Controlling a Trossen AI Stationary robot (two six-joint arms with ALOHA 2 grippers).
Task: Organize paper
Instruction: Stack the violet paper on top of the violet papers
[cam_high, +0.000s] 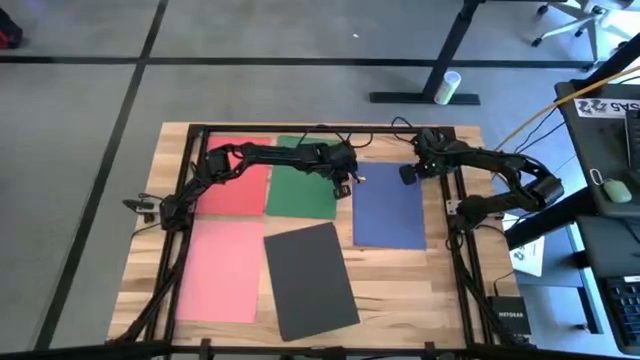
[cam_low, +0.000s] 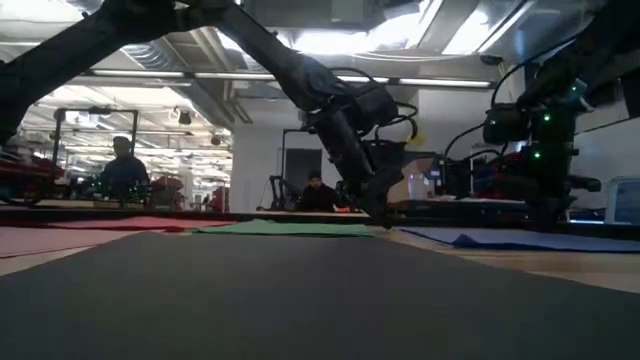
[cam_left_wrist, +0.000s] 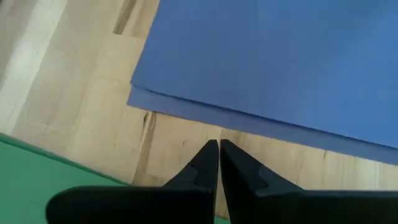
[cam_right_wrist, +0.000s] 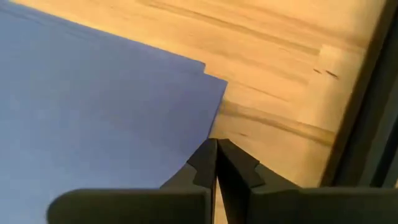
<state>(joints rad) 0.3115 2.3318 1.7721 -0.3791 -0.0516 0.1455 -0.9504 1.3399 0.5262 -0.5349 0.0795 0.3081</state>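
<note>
I take the blue paper as my landmark: it lies flat on the wooden table, a small stack whose edges do not quite line up. My left gripper sits low over the bare strip of wood just beside its near long edge, between it and the green sheet; the fingers are clenched together with nothing between them. My right gripper is at the far corner of the blue stack, on the side away from the green sheet, fingers likewise pinched together and empty, the tips right at the corner where two sheets show slightly offset.

Beyond the green sheet from the blue lies the red sheet; the dark grey sheet is just beside the blue stack's near end, with the pink sheet past it.

I judge this paper to be light, thin and limp, and slick against the wood, so it will slide rather than lift. Pinching a flat sheet from above looks hard; I would press and nudge edges to square the stack, or catch an overhanging corner.
</note>
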